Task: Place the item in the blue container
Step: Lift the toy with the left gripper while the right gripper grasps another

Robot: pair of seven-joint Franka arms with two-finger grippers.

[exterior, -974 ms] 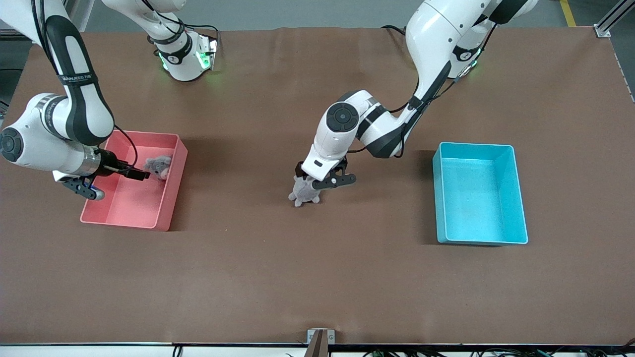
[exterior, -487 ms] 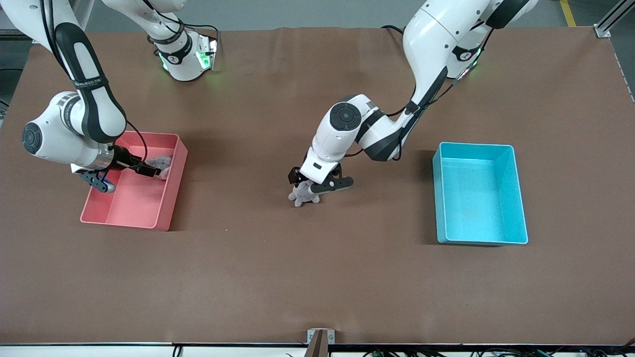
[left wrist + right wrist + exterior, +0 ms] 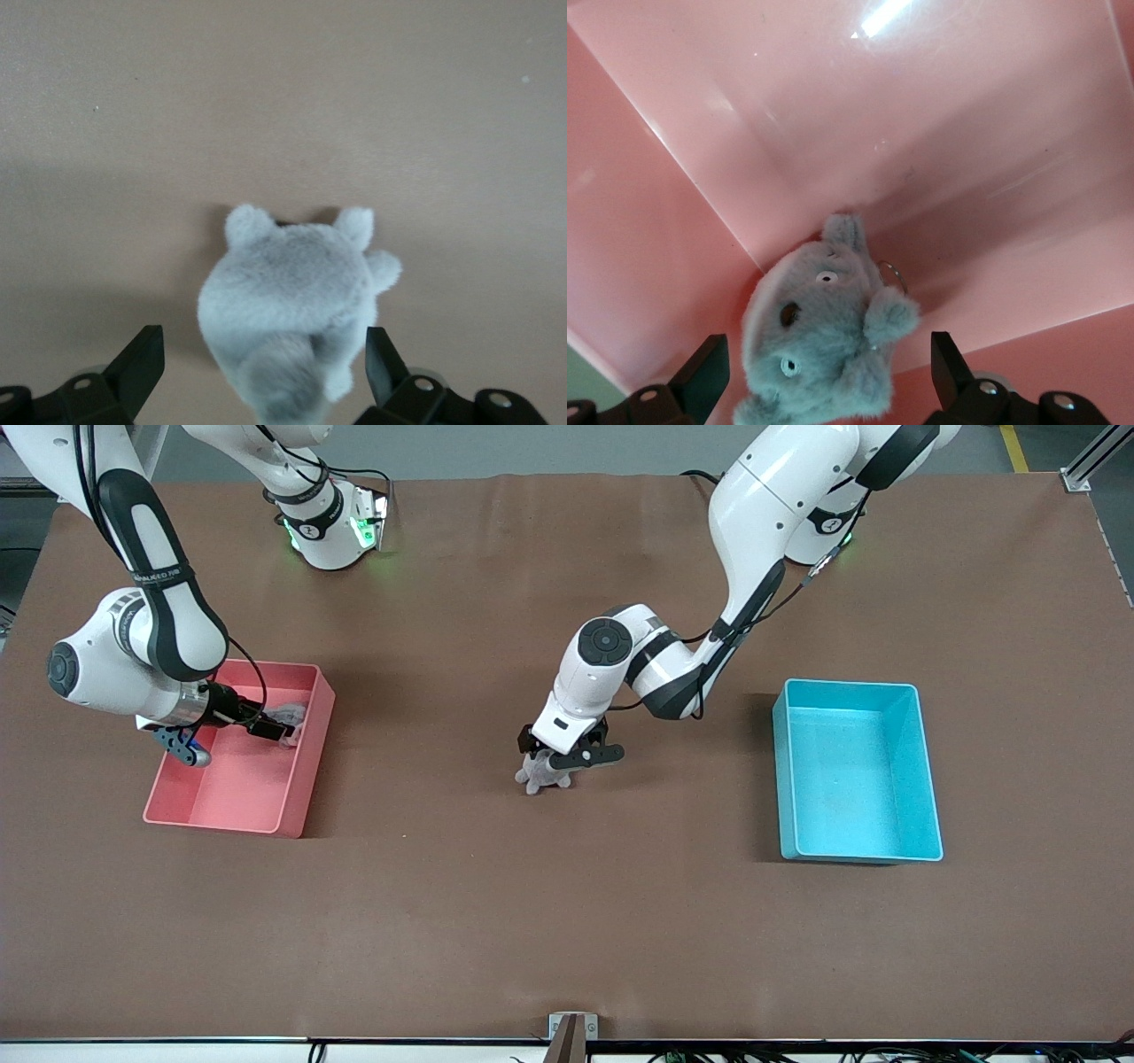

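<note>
A grey plush toy [image 3: 540, 774] [image 3: 292, 297] lies on the brown table midway between the two bins. My left gripper [image 3: 569, 753] [image 3: 263, 365] hangs low over it, open, a finger on each side of the toy with a gap on both. The blue container [image 3: 780, 779] stands toward the left arm's end of the table, with nothing in it. A second grey plush toy [image 3: 290, 714] [image 3: 819, 341] rests in a corner of the pink bin [image 3: 297, 779] [image 3: 983, 133]. My right gripper [image 3: 229, 737] [image 3: 824, 367] is inside that bin, open around this toy without touching it.
The pink bin stands toward the right arm's end of the table. Both arm bases [image 3: 332, 531] sit along the edge farthest from the front camera. A small metal bracket [image 3: 572, 1027] is at the nearest edge. Bare brown table surrounds the bins.
The right arm has swung in over the pink bin, bringing its gripper closer around the toy there. The left gripper has sunk slightly over the toy on the table. Both stay open.
</note>
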